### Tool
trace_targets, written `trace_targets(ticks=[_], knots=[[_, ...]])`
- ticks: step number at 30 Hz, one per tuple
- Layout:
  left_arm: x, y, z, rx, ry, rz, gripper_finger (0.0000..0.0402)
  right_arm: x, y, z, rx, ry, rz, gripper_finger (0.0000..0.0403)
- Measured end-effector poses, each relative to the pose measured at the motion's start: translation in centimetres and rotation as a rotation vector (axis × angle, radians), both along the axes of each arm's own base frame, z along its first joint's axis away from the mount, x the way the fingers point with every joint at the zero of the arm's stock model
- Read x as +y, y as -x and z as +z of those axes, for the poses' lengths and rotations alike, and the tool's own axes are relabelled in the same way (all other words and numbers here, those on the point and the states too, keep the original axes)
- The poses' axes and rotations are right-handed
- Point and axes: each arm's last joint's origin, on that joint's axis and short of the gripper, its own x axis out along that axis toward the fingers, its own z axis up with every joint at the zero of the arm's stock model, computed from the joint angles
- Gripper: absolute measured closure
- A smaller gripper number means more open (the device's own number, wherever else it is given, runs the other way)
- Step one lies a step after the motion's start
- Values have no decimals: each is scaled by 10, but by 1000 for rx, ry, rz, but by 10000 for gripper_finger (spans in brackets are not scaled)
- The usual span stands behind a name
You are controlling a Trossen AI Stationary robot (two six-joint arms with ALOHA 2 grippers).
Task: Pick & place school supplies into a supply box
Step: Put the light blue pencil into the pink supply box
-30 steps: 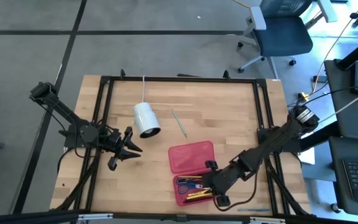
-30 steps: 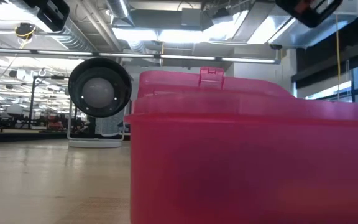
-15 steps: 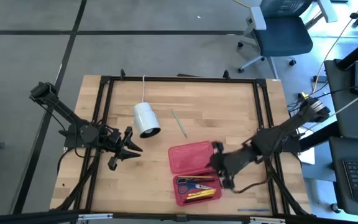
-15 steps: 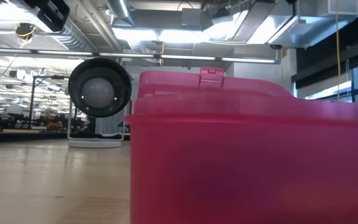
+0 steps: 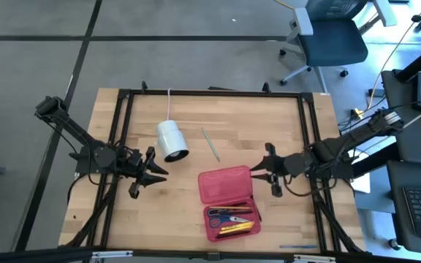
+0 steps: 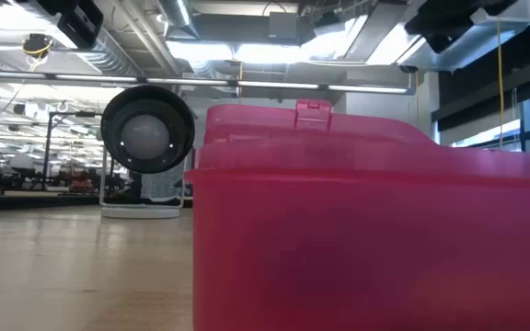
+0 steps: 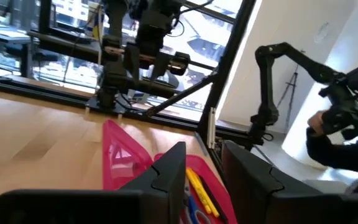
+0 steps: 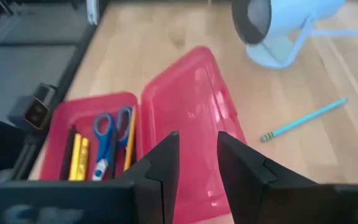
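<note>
Risks clipping the open supply box (image 5: 225,184) and shoving it askew when reaching, right gripper (image 5: 267,174) parted and empty just beside its lid, toward the green pencil (image 5: 210,144) lying loose beyond, left gripper (image 5: 152,174) waiting, parted, empty.

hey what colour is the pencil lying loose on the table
Light green-blue, with a pale eraser end; the pencil shows best in the right wrist view.

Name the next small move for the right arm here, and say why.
Probably reach across the open lid toward the green pencil, one of two supplies lying loose on the table. The red box already holds scissors and pencils, and the right gripper, beside the lid, has nothing between its parted jaws.
</note>
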Motion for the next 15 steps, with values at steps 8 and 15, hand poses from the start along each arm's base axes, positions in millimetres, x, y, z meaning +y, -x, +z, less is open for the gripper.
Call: trace_targets(ticks=[8,15], knots=[[3,0,0,6,2,96,239,-12,11,-8,-175,1,10,292],[3,0,-1,10,2,101,182,-19,9,-12,-182,61,-47,292]])
